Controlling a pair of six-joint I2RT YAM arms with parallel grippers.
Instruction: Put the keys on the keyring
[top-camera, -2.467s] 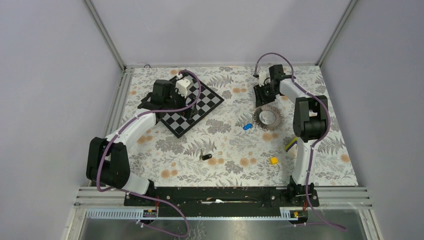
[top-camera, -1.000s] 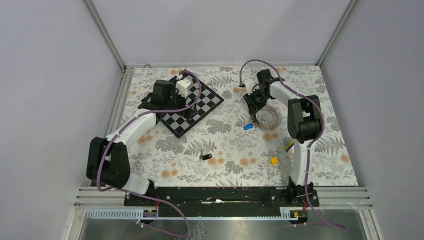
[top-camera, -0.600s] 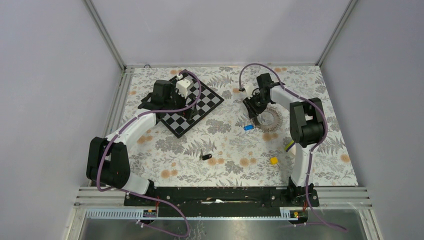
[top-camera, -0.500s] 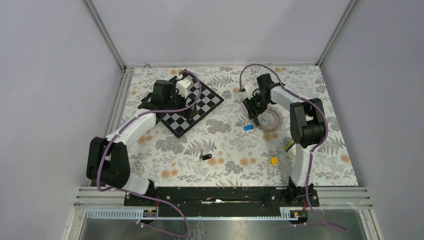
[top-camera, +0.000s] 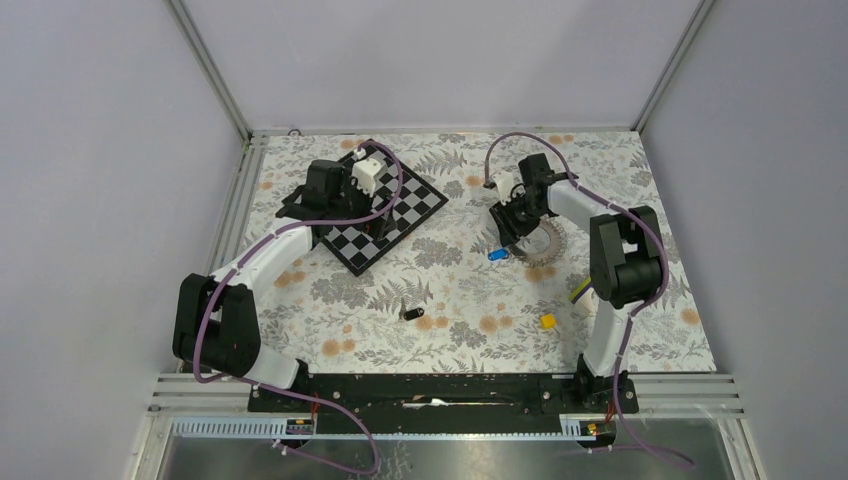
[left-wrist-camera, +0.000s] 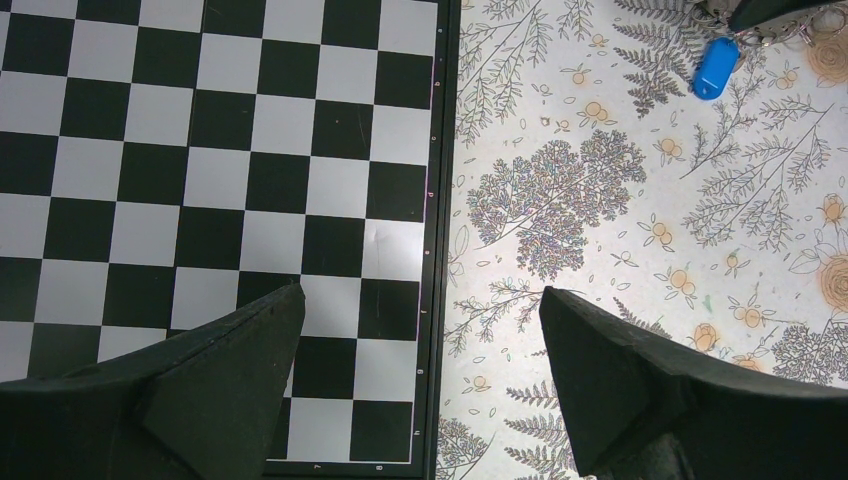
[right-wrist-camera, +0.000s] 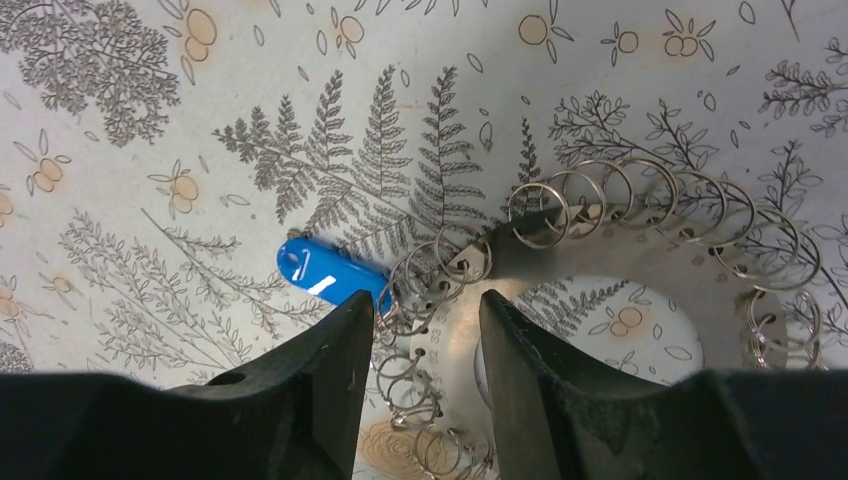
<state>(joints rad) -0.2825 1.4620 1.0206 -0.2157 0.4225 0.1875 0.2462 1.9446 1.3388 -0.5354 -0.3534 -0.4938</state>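
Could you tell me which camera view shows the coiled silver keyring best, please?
The right wrist view: the grey-silver coiled metal keyring is close up, each loop distinct. The top external view shows it small, partly under the right gripper; the left wrist view catches only a corner sliver.

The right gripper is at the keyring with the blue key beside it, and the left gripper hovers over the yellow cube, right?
No. The left gripper hovers over the chessboard, at its edge, not the yellow cube; the left wrist view shows it. The right gripper is at the keyring, blue key beside it.
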